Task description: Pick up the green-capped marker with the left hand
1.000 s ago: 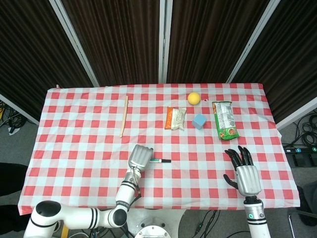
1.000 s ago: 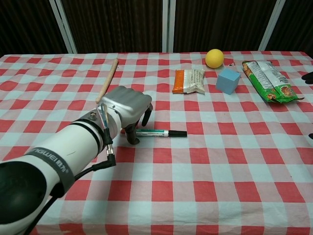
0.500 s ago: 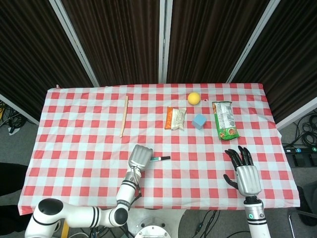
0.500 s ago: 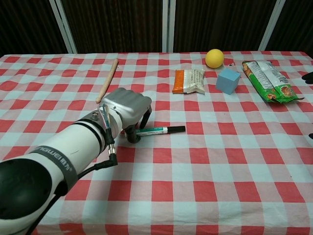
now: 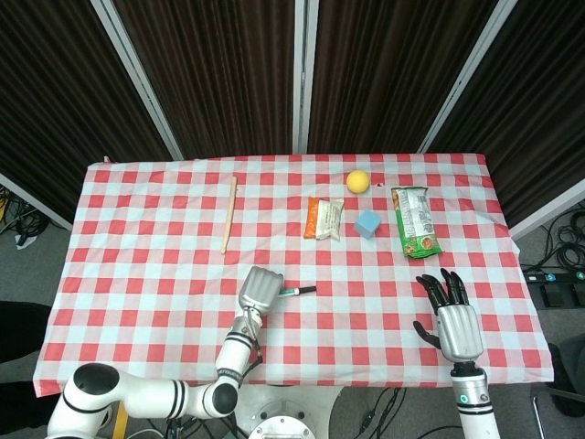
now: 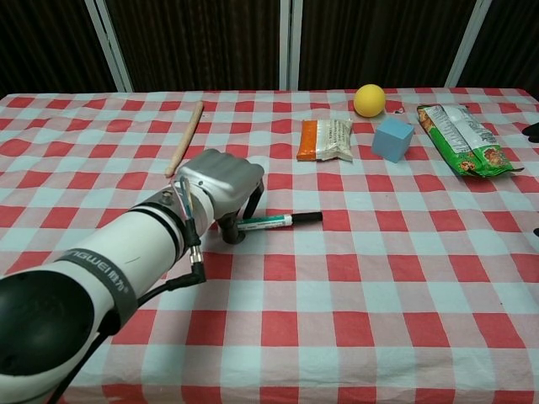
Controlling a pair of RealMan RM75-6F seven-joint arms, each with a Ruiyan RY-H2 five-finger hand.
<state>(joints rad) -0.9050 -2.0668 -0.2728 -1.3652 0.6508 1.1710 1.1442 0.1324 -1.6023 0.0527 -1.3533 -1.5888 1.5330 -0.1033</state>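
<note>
While the left hand (image 6: 221, 187) curled down over the near end of the green-capped marker (image 6: 278, 220), its fingers looked closed around that end, and the marker's free black tip pointed toward three o'clock, tilted slightly up from the checked tablecloth (image 6: 379, 278). The marker lay near the table's middle, well apart from the orange packet (image 6: 327, 139), blue cube (image 6: 392, 139), yellow ball (image 6: 369, 100) and snack bag (image 6: 459, 126) at about one o'clock. It was probably light, rigid and smooth, so it could roll or slip; a grip nearer mid-barrel would likely balance it better. The chest view showed the fingertips under the knuckles and the tilt; the head view hid these but showed the right hand (image 5: 449, 315), empty with fingers spread, and the wooden stick (image 5: 228, 214).
</note>
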